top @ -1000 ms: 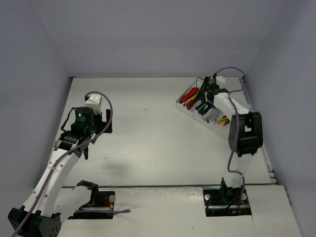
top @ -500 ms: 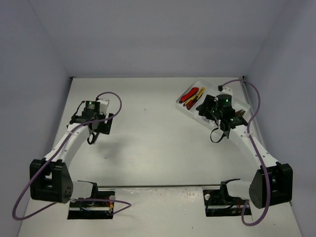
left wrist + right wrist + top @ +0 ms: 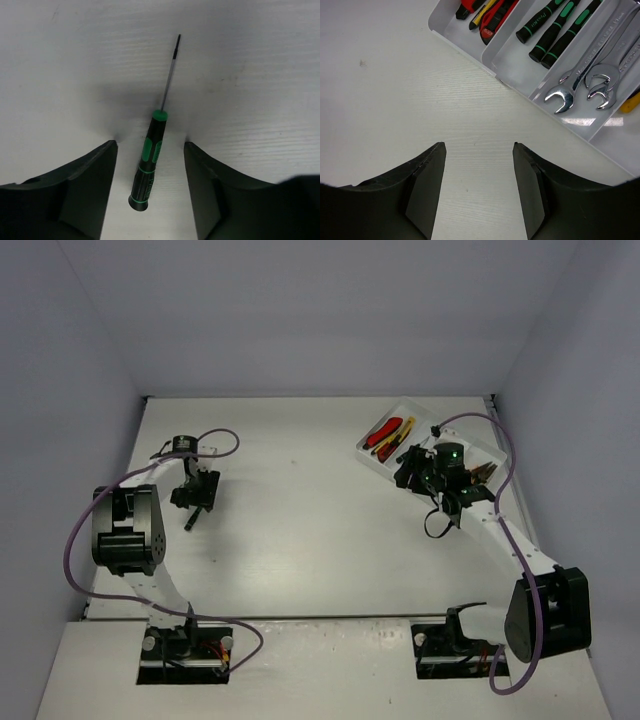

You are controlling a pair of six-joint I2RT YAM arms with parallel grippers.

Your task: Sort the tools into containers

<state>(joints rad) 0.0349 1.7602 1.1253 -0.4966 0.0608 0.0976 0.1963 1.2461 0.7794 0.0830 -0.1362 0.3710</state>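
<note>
black-green screwdrivers (image 3: 150, 160) (image 3: 540, 20) 4 | silver wrenches (image 3: 590, 55) 3 | utility knives (image 3: 495, 20) 3 | white tray (image 3: 517, 62) 1

Soft, even light from overhead, cool blue on the walls (image 3: 300, 320). The surface (image 3: 300, 540) reads bright, almost washed out. Left wrist: a faint diffuse shadow around the screwdriver (image 3: 148, 162), which is crisp. Jaws low in both wrist views blur out. Wrenches (image 3: 594, 52) glint.

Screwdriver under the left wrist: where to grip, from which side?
Probably the black-green handle of the screwdriver, from straight above, closing across its width. It lies flat on the table, between the fingers of the open left gripper; the shaft looks too thin to pinch.
</note>
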